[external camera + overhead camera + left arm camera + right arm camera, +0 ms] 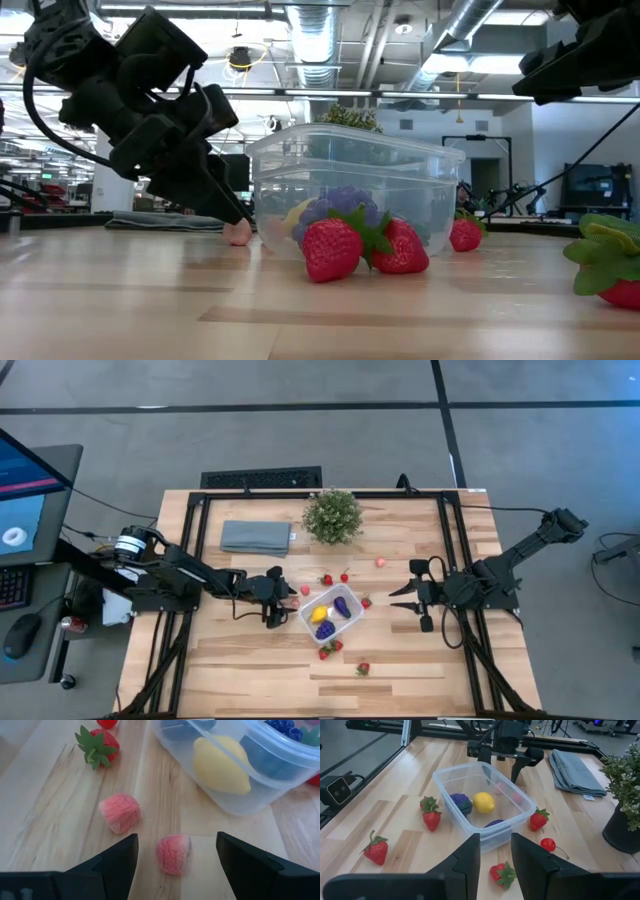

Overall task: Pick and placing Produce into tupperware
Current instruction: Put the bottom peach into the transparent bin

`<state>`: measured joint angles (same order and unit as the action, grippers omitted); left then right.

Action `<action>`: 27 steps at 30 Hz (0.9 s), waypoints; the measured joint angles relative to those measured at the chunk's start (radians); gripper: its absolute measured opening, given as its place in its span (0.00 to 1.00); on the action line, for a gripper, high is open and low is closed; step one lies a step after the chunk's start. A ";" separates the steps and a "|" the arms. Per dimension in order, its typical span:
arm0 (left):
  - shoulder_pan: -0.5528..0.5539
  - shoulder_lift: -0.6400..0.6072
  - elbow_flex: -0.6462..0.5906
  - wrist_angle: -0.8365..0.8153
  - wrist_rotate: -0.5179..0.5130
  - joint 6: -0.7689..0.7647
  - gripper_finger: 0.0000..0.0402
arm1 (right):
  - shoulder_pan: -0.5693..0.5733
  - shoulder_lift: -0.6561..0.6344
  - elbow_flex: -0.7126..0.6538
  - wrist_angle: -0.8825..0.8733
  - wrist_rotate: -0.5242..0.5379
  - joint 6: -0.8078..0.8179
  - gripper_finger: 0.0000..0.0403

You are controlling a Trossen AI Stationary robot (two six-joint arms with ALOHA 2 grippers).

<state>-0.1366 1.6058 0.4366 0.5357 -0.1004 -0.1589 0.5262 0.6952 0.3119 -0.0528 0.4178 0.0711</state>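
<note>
The clear tupperware (345,622) stands mid-table and holds a yellow piece (319,614) and two dark purple pieces (342,606). My left gripper (287,603) is open, low over the table at the box's left side. Its fingers stand on either side of a small pink piece (173,854) without touching it, and a second pink piece (120,812) lies just beyond. My right gripper (400,598) is open and empty to the right of the box, pointing at it. Strawberries lie around the box (327,579) (366,602) (327,650) (363,668).
A bushy green potted plant (332,515) and a folded grey-blue cloth (256,537) stand at the table's far side. A cherry (344,576) and a pink piece (380,562) lie beyond the box. Black frame rails (185,560) run along the table's left and right sides.
</note>
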 joint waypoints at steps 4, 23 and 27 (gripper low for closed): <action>-0.004 0.000 0.000 0.000 0.000 0.001 0.64 | 0.000 0.000 0.000 0.000 0.000 0.000 0.33; -0.004 0.000 0.000 -0.006 -0.018 0.021 0.64 | 0.000 0.000 0.000 0.001 0.002 0.000 0.33; -0.004 0.000 0.000 -0.006 -0.019 0.025 0.64 | 0.000 0.000 0.000 0.001 0.002 0.000 0.33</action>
<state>-0.1406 1.6054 0.4366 0.5297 -0.1192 -0.1341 0.5262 0.6952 0.3119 -0.0521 0.4194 0.0715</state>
